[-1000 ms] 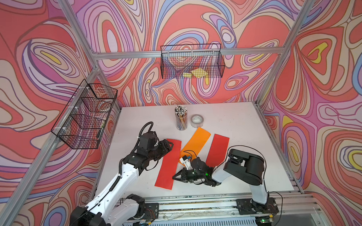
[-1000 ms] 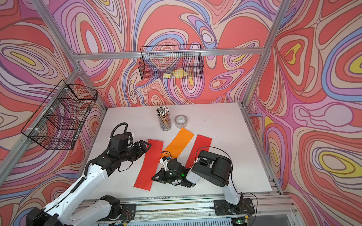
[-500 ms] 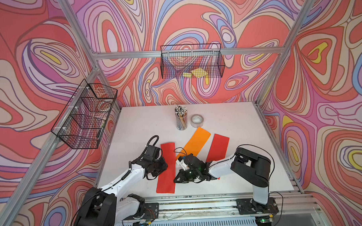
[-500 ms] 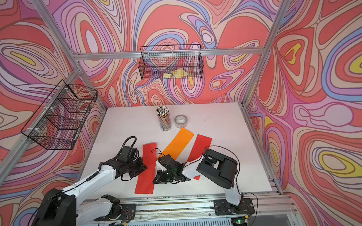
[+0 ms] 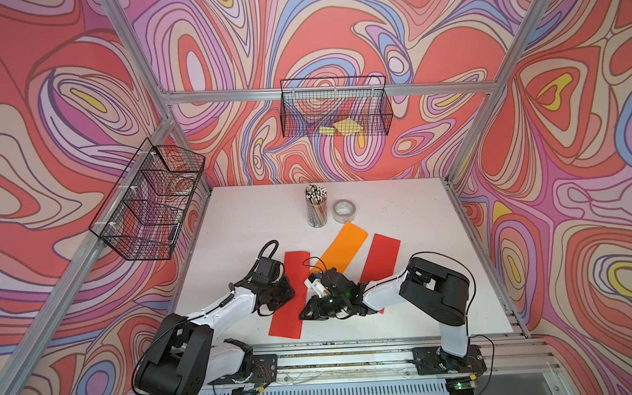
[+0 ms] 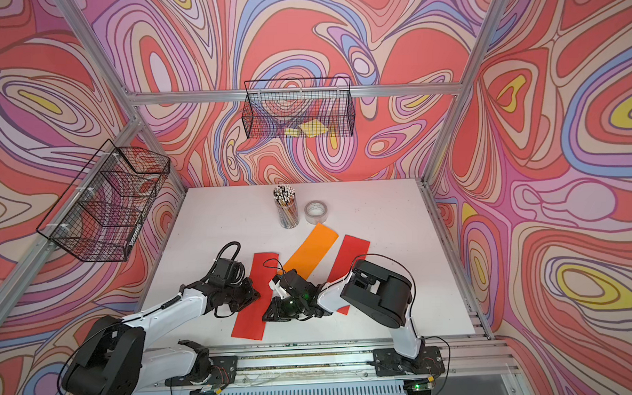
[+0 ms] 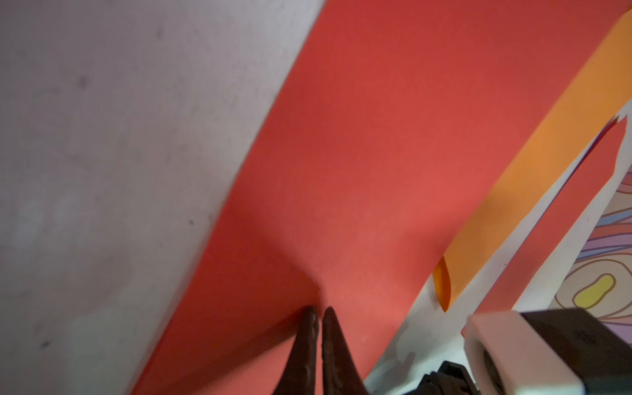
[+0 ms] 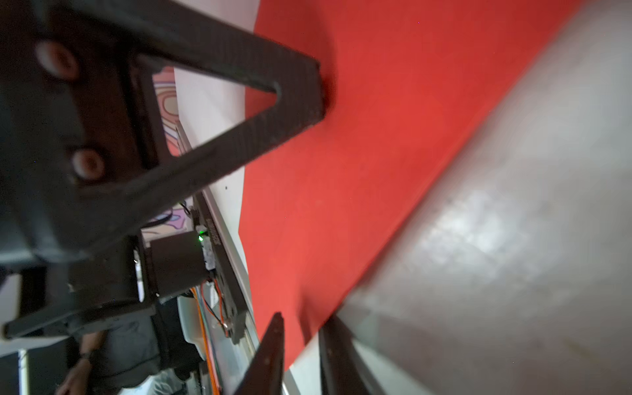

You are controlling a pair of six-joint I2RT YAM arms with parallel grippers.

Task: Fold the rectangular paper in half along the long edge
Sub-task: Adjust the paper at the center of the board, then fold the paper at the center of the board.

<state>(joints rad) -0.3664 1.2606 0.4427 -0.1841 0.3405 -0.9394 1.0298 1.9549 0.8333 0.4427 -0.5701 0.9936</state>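
The red paper [image 5: 286, 324] lay flat on the white table [image 5: 398, 210]. It was on the robot's side of the pencil cup [image 5: 316, 209] and a little to that cup's left. Its long edges ran from the cup's end of the table toward the front rail.

The left gripper [image 5: 292, 292] sat at the long edge farther from the cup. In the left wrist view its 2 fingertips [image 7: 309, 319] were closed together with only a hairline between them, and their tips were down on the red surface.

The right gripper [image 5: 305, 314] sat low at the long edge nearer the cup. In the right wrist view its 2 fingers [image 8: 273, 345] stood apart, and the paper's edge ran into the gap between them without being clamped.

An orange strip [image 5: 340, 248] lay on the robot's side of the cup and to its right, with its near end beside the right wrist. A second red strip [image 5: 379, 254] lay farther from the cup than the orange one, partly under the right arm.

A tape roll [image 5: 344, 211] stood just beside the cup on its right; the print on its inner ring was too small to read. Lettering on a black board [image 8: 212, 236] beside a green light in the right wrist view was too blurred to read.

Beyond the cup, a wire basket [image 5: 376, 95] on the back wall held yellow sheets [image 5: 344, 127].
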